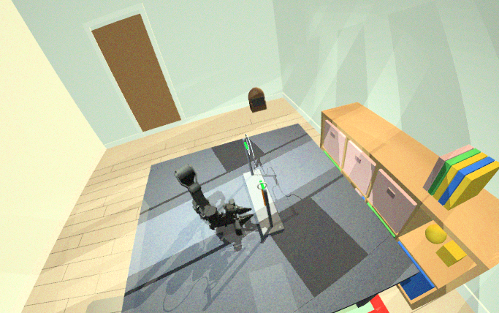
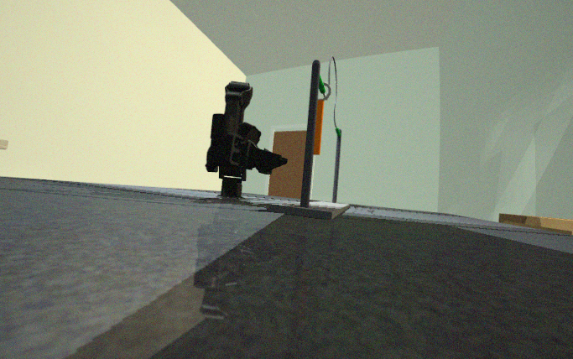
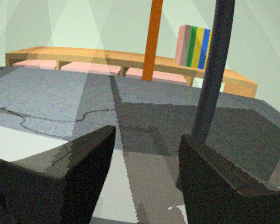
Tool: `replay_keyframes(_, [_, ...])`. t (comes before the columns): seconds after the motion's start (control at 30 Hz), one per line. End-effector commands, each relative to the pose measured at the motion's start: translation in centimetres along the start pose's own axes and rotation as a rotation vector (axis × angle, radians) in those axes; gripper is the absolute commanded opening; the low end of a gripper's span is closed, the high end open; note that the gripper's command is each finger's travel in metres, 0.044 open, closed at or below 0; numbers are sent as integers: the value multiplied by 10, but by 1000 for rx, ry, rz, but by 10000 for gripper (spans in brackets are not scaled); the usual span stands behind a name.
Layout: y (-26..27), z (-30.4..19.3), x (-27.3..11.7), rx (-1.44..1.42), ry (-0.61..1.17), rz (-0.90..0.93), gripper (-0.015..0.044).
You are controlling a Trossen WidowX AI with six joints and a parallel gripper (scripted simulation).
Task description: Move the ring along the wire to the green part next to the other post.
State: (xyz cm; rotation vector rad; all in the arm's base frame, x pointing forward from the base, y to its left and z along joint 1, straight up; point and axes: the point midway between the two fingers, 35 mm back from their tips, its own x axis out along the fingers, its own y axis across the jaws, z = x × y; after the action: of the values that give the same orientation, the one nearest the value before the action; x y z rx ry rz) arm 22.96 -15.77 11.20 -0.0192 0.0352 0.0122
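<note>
The ring (image 1: pixel 257 186) (image 2: pixel 329 91) hangs around the wire at the green part (image 1: pixel 261 182) (image 2: pixel 321 85) beside the near post (image 1: pixel 269 213) (image 2: pixel 309 133) (image 3: pixel 216 65). Its orange handle (image 1: pixel 264 198) (image 2: pixel 319 129) (image 3: pixel 152 45) hangs down close to that post. The thin grey wire (image 2: pixel 335 85) arches to the other green part (image 1: pixel 246 145) (image 2: pixel 338 132) at the far post (image 1: pixel 249 163) (image 2: pixel 336 169). My gripper (image 1: pixel 251 213) (image 2: pixel 285 160) (image 3: pixel 148 139) is partly open and empty, on the arm's side of the posts and lower than the handle. The ring is outside the wrist view.
The posts stand on a pale base (image 1: pixel 256 198) (image 2: pixel 293 210). Beyond the dark mat is a wooden shelf (image 1: pixel 391 136) (image 3: pixel 91 56) with pink boxes and coloured books (image 1: pixel 462 175) (image 3: pixel 193 47). The near post rises beyond the right finger in the wrist view.
</note>
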Motion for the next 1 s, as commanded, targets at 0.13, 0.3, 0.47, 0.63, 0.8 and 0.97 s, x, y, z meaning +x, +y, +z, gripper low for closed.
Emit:
replay_keyframes(0.13, [2,34,26,7,-43,-1,160])
replay_keyframes(0.3, [2,34,27,7,-44,-1,160])
replay_keyframes(0.47, [1,35,33,7,-44,-1,160])
replay_keyframes(0.63, [0,36,41,6,-45,-1,160])
replay_keyframes(0.8, [-1,36,48,6,-45,-1,160])
replay_keyframes(0.97, [-1,37,56,6,-46,-1,160])
